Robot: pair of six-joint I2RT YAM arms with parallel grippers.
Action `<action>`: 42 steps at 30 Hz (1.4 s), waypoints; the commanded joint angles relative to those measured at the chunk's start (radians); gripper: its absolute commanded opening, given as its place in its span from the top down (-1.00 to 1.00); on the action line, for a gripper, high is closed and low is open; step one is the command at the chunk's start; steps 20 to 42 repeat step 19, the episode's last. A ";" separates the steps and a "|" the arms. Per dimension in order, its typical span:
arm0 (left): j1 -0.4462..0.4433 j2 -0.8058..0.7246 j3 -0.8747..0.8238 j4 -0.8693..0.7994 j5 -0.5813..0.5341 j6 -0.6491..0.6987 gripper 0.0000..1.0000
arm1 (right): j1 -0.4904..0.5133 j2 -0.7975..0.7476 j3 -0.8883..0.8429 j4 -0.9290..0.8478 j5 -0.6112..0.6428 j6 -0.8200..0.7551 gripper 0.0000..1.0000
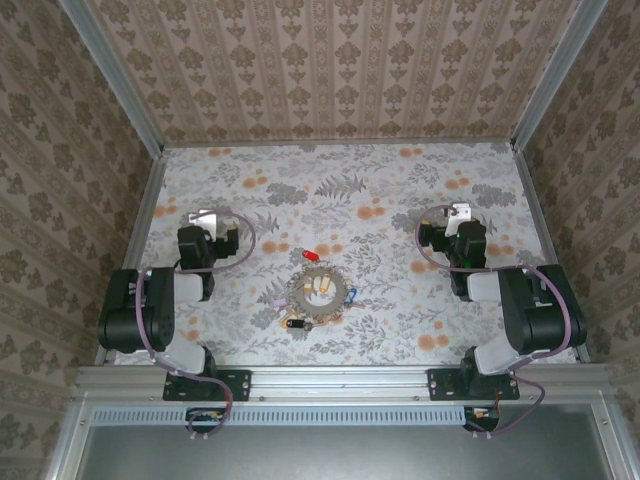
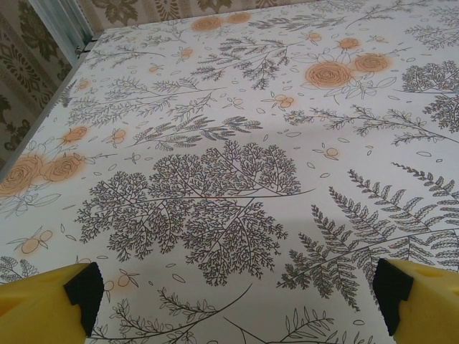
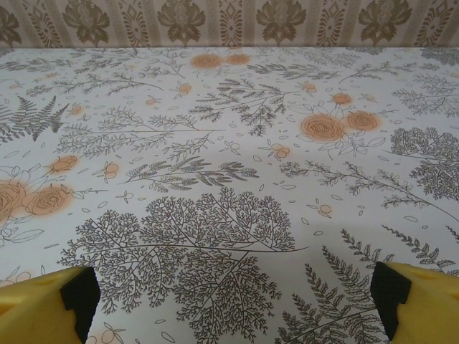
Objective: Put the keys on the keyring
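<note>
The keyring [image 1: 318, 294] lies flat in the middle of the flowered table [image 1: 400, 180], between the two arms. The red key [image 1: 312, 257] is just beyond its far side, the blue key [image 1: 352, 294] at its right edge, the black key [image 1: 294, 323] at its near-left edge and the yellow key [image 1: 322, 288] inside the loop. The left gripper [image 2: 237, 294] is spread wide and empty over bare table, well apart from the ring, and the right gripper [image 3: 233, 294] is released and empty too, on the other side.

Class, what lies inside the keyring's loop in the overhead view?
Inside the keyring lies the yellow key on the flowered table. Whether the loop covers part of it is too small to tell.
</note>
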 commanded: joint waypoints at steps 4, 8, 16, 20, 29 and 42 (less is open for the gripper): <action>0.000 -0.008 0.009 0.030 0.001 -0.016 -1.00 | -0.002 -0.001 0.016 -0.012 0.011 0.019 -0.99; 0.000 -0.008 0.010 0.030 0.001 -0.016 -1.00 | 0.001 0.006 0.029 -0.029 0.015 0.019 -0.99; 0.000 -0.008 0.009 0.031 0.001 -0.016 -1.00 | 0.001 0.003 0.028 -0.027 0.014 0.019 -0.99; 0.000 -0.009 0.009 0.031 0.001 -0.016 -1.00 | 0.002 -0.001 0.016 -0.010 0.017 0.017 -0.99; 0.000 -0.009 0.009 0.031 0.001 -0.016 -1.00 | 0.002 -0.001 0.016 -0.010 0.017 0.017 -0.99; 0.000 -0.009 0.009 0.031 0.001 -0.016 -1.00 | 0.002 -0.001 0.016 -0.010 0.017 0.017 -0.99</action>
